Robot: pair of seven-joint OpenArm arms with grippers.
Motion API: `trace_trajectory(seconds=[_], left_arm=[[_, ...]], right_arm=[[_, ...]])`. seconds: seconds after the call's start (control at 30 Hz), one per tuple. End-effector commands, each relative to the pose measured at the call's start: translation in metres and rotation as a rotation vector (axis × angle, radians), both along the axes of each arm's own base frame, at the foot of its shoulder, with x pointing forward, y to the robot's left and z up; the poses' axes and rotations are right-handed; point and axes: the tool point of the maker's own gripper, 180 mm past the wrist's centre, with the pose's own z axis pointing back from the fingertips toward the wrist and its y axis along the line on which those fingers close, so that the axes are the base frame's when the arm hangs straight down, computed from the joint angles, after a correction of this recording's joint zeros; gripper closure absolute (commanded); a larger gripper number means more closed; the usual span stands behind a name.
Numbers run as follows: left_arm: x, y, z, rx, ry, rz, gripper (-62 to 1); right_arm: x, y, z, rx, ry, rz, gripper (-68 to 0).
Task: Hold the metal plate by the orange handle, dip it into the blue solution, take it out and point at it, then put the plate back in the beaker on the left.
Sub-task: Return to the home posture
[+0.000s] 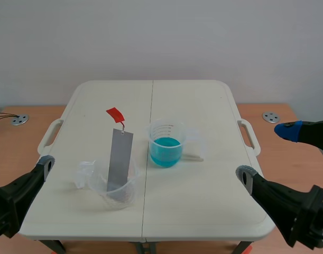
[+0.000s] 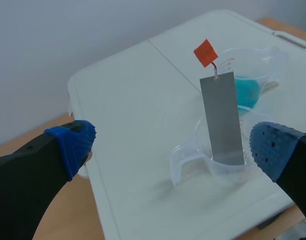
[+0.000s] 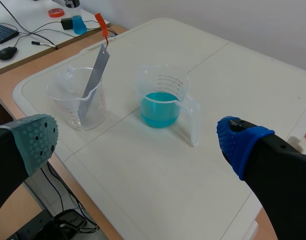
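The white surface has rounded corners and a seam running down its middle. Both beakers stand near the centre, well clear of the side edges. The far half lies open behind them, and a bare strip runs along the near edge. The clear beaker stands left of the seam and nearer the front edge. The second beaker stands just right of the seam and a little farther back. There is a gap between the two.

The left tool hangs raised off the near left corner. Its fingers are spread wide and hold nothing, and the clear beaker lies ahead of them. The right tool sits off the near right corner, also spread wide and holding nothing, with both beakers ahead of it.

The plate is a long, flat grey strip with a dull finish. It stands tilted in the clear beaker, with its lower end inside and its upper part rising well above the rim. The orange handle is a small square tag hung from a hole at the plate's top end. The link may be thin wire, but it is too fine to be sure. Blue liquid fills the lower part of the second beaker.
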Motion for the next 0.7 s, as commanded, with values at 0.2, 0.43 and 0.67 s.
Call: trace_trajectory(seconds=[0.2, 0.43, 0.67], left_arm=[[0.0, -0.0024, 0.0049, -0.023, -0.021, -0.002, -62.3], [-0.0001, -0.0024, 0.0048, -0.023, -0.02, -0.002, -62.3], [-0.0001, -0.0023, 0.0046, -0.022, -0.019, -0.002, -62.3]], right_arm=[[0.0025, -0.0027, 0.0081, 0.002, -0.03, -0.023, -66.4], [0.0042, -0.0044, 0.0081, -0.001, -0.035, -0.037, -66.4], [0.0042, -0.0045, 0.0079, -0.002, -0.034, -0.037, -66.4]])
